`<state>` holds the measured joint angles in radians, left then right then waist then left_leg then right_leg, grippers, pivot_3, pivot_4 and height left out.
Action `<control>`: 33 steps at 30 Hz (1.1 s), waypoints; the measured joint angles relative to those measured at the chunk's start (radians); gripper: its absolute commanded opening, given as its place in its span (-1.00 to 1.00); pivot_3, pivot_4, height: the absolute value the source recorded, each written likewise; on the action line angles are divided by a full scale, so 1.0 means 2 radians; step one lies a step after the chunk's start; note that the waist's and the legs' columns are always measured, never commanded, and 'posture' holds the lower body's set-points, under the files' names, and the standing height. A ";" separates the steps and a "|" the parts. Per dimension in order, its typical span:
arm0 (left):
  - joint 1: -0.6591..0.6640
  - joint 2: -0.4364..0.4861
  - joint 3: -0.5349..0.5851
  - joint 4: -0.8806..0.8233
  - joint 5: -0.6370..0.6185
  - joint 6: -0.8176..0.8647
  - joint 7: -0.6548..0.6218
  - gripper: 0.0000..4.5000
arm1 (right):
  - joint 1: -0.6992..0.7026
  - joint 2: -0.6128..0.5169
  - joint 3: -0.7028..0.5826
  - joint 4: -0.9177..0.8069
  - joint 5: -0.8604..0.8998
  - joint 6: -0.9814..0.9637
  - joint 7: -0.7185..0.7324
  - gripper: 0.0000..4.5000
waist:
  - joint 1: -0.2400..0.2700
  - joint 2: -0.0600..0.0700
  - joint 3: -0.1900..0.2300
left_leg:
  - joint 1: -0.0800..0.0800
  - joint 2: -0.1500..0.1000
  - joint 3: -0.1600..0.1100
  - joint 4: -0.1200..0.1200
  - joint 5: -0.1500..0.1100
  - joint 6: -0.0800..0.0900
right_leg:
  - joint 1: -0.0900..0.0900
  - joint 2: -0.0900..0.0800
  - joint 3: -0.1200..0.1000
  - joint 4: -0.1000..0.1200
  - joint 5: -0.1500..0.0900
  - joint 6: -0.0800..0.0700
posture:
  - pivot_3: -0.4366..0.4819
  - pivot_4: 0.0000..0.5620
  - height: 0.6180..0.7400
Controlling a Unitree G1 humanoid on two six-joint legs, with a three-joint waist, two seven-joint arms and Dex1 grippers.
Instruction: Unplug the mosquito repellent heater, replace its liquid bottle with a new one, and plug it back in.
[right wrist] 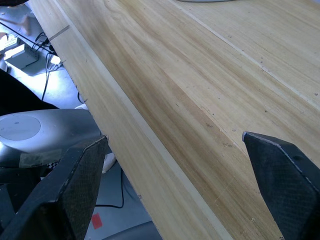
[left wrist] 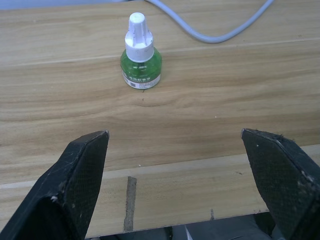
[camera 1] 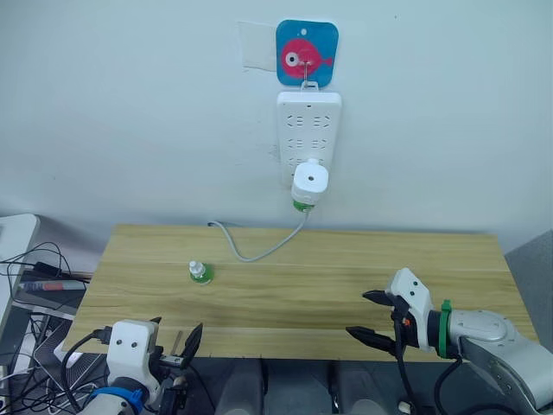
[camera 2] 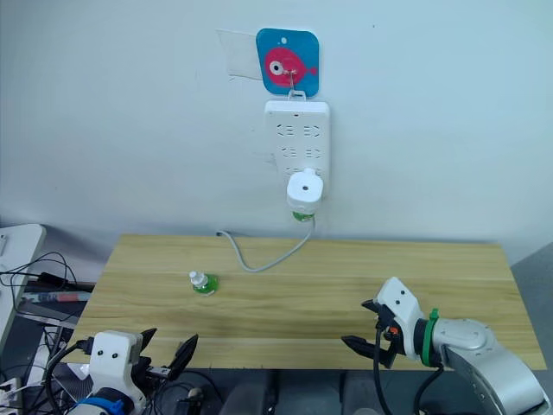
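A white power strip [camera 1: 308,138] hangs on the pale wall from a hook on a blue plaque with a pink fish [camera 1: 306,54], and the mosquito repellent heater [camera 1: 309,181] is plugged into its lower part, a white rounded block with a round hole on its face. Its liquid bottle [camera 1: 301,206] shows as a green band just under the heater body, screwed in from below and hanging above the back edge of the wooden worktop [camera 1: 346,268]. A grey cable [camera 1: 259,249] runs from the strip's lower end down onto the worktop and curves toward the left. The new one [camera 1: 200,273], a small green bottle with a whitish cap, stands upright on the left part of the worktop, well apart from the heater and in front of the cable's curve; the left wrist view shows it [left wrist: 140,58] ahead of the fingers with bare wood between. The left end effector [camera 1: 168,346] hangs at the near left edge of the worktop, its two black fingers spread wide and holding nothing. The right end effector [camera 1: 373,317] sits over the near right part of the worktop, fingers likewise spread apart and empty, with bare wood grain between them in the right wrist view. Tangled dark cables [camera 1: 34,277] lie beside the worktop's left end.
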<state>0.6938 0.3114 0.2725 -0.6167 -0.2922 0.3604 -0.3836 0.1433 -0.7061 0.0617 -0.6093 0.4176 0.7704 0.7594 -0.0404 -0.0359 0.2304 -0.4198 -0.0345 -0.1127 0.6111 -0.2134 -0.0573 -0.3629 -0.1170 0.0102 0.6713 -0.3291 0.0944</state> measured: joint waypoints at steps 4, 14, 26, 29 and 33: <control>-0.002 0.000 0.003 0.000 -0.002 0.000 -0.001 0.98 | 0.000 0.000 0.001 0.001 0.000 -0.004 0.000 1.00 | 0.000 0.000 0.000 | 0.000 0.000 0.000 0.000 0.000 0.000 | 0.000 0.000 0.000 0.000 0.000 0.000 | -0.24 -0.20 0.84; -0.002 0.004 0.012 0.000 -0.011 0.000 -0.011 0.98 | 0.000 0.001 0.007 0.007 -0.001 -0.018 0.001 1.00 | 0.000 0.000 0.000 | 0.000 0.000 0.000 0.000 0.000 0.000 | 0.000 0.000 0.000 0.001 0.000 0.000 | -0.24 -0.21 0.84; -0.009 0.009 0.014 0.000 -0.014 0.002 -0.020 0.98 | -0.005 0.003 0.009 0.012 -0.001 -0.024 0.001 1.00 | 0.000 0.000 0.000 | 0.000 0.000 0.000 0.001 0.000 0.000 | 0.000 0.000 0.000 0.001 0.000 0.000 | -0.25 -0.22 0.84; -0.035 0.036 0.023 -0.001 -0.037 0.006 -0.042 0.98 | -0.029 0.008 0.009 0.012 0.003 -0.021 -0.001 1.00 | 0.000 0.000 0.000 | 0.001 0.000 0.000 0.001 0.000 0.000 | 0.000 0.000 0.000 0.002 0.000 0.000 | -0.27 -0.22 0.84; -0.087 0.082 0.042 -0.001 -0.075 0.031 -0.067 0.98 | -0.077 0.026 0.009 0.008 0.013 -0.010 -0.012 1.00 | -0.001 0.000 0.000 | 0.001 0.002 0.000 0.001 0.000 0.000 | 0.000 0.003 0.000 0.003 0.001 -0.001 | -0.30 -0.23 0.84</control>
<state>0.5201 0.4760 0.3572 -0.6186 -0.4424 0.4223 -0.5176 -0.0116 -0.6539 0.0805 -0.5924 0.4444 0.7506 0.7350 -0.0425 -0.0353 0.2300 -0.4173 -0.0299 -0.1128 0.6139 -0.2129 -0.0579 -0.3624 -0.1119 0.0111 0.6771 -0.3279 0.0923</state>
